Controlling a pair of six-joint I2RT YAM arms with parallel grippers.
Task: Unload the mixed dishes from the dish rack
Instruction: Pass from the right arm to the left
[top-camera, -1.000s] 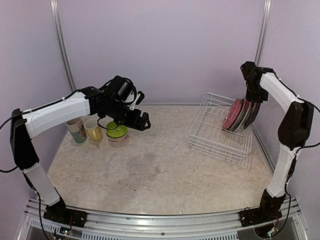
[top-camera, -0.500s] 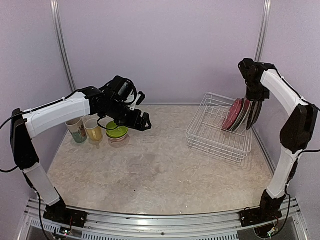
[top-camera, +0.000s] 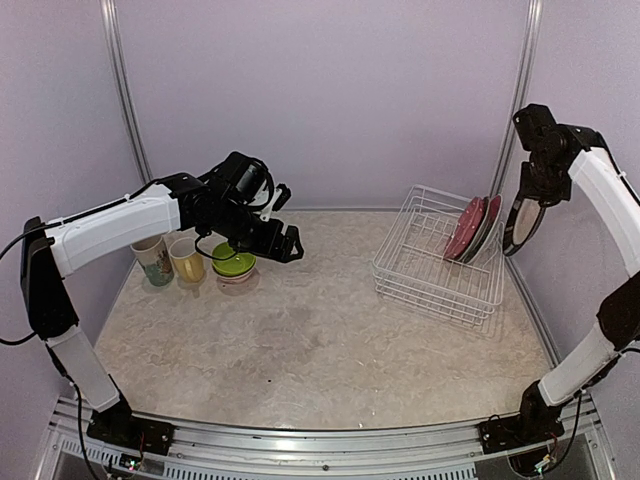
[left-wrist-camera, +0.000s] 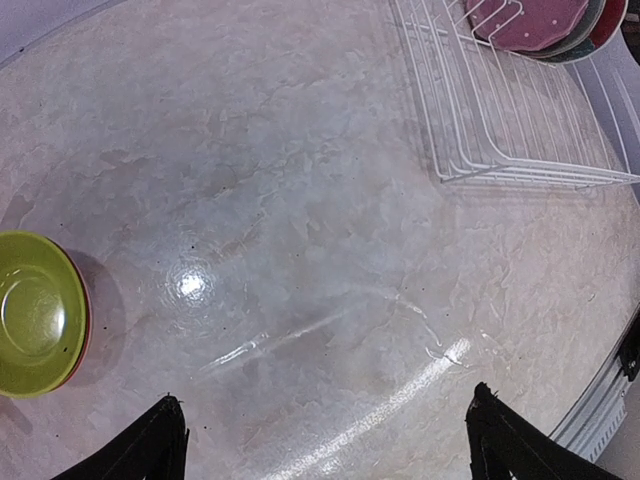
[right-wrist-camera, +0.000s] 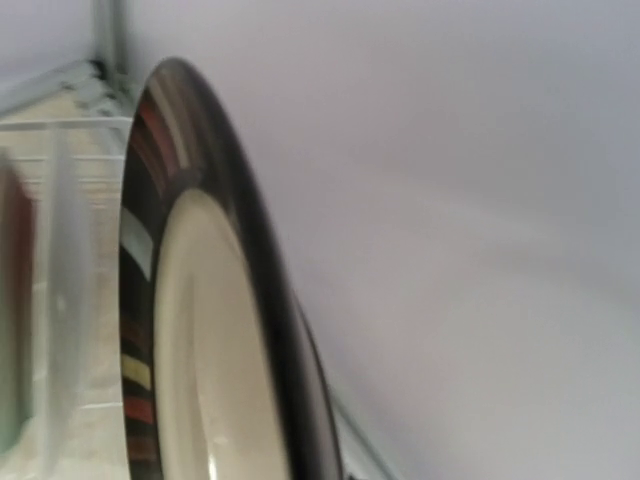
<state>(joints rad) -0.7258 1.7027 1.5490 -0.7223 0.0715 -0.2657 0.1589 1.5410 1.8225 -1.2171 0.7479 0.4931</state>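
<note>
The right gripper (top-camera: 531, 192) pinches the dark plate (top-camera: 522, 226) by its top rim, holding it upright just beyond the right end of the dish rack (top-camera: 432, 282). Well left of the rack, the left gripper (top-camera: 284, 243) hovers with jaws spread wide, empty, by the lime-green bowl (top-camera: 233, 264).

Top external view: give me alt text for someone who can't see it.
The right gripper holds the dark plate lifted beside the dish rack, where several plates stand. The left gripper hangs open near a lime-green bowl, yellow cup and mug.
</note>
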